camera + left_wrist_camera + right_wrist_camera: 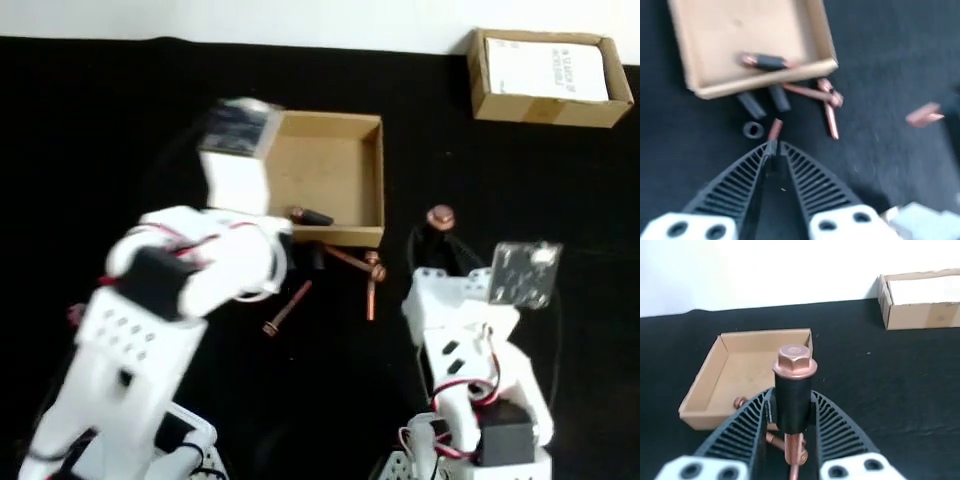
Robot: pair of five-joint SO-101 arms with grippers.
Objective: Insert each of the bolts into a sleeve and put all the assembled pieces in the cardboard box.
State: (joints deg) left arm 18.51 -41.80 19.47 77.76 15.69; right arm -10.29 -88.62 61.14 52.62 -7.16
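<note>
The right gripper (790, 407) is clenched on a black cylindrical sleeve (790, 400), matte and smooth. A copper-coloured hex-flanged bolt (795, 362) is seated in it, with the head on top and the shank poking out below. We judge this piece assembled, so the step in hand is delivery. The next move calls for carrying it over the shallow brown cardboard box (345, 236) and letting go inside.

The left gripper (774, 147) has its ribbed jaws pressed together with nothing between them. It hangs near the loose black sleeves (751, 104) and the loose copper bolts (831, 117), which lie just outside the box on the black felt-like table cover (560, 200). One finished sleeve-and-bolt piece (765, 61) already lies in the box, against its near wall.
</note>
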